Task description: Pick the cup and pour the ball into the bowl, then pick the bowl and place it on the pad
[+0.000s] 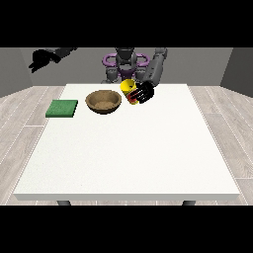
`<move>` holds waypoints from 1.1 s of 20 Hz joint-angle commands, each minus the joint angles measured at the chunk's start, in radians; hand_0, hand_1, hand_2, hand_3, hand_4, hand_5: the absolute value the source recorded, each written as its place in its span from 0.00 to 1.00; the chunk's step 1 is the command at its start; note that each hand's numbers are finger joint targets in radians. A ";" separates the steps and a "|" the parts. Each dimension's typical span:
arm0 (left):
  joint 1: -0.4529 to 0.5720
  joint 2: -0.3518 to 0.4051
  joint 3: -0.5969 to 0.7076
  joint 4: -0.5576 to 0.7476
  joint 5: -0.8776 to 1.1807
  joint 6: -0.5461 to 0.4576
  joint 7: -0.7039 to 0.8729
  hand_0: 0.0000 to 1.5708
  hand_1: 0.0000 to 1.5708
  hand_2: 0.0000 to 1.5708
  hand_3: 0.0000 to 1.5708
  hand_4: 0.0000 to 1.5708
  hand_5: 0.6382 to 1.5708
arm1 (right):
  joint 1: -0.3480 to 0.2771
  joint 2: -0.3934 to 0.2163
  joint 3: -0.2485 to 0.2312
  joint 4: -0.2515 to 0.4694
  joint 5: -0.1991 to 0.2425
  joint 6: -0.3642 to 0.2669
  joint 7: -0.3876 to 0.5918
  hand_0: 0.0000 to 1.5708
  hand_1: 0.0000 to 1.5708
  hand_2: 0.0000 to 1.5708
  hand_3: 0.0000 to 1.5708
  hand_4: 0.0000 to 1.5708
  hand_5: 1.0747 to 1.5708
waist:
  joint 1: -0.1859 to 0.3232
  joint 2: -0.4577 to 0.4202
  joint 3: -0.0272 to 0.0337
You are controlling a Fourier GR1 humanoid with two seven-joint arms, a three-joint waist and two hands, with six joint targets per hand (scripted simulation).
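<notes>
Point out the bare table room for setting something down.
The table's whole near half, between the bowl and the front edge, is bare; so is the view's right side. It is crowded at the far edge: pad, bowl, cup and hand.

Plain white rectangular bench [128,158]. Yellow cup [128,87], red patch on its side. Brown wooden bowl [103,102]. Flat green square pad [62,108], frame left. Black hands [144,92] [40,59]. Grey wood-plank floor [225,128].
</notes>
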 commanded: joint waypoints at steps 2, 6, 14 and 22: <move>-0.056 0.022 -0.123 0.084 -0.200 0.159 0.148 0.93 0.93 1.00 1.00 0.95 0.63 | 0.002 0.017 0.023 0.033 0.013 0.013 -0.017 0.00 0.00 0.23 0.42 0.35 1.00 | -0.021 -0.030 0.0021; -0.138 0.007 -0.208 0.167 -0.351 0.260 0.298 0.95 0.95 1.00 1.00 0.94 0.72 | -0.037 0.016 0.027 0.067 0.020 0.013 -0.027 0.00 0.00 0.22 0.43 0.34 0.99 | -0.025 -0.031 0.0021; -0.279 0.000 -0.409 0.361 -0.666 0.344 0.603 1.00 1.00 1.00 1.00 0.79 0.89 | -0.061 0.037 0.048 0.134 0.055 -0.027 0.001 0.00 0.00 0.24 0.42 0.36 0.99 | -0.011 -0.100 0.0024; -0.323 -0.111 -0.618 0.424 -0.906 0.239 0.819 0.97 0.97 1.00 1.00 0.79 0.85 | -0.086 0.047 0.048 0.209 0.061 -0.014 -0.054 0.00 0.00 0.22 0.38 0.36 0.99 | -0.010 -0.087 0.0010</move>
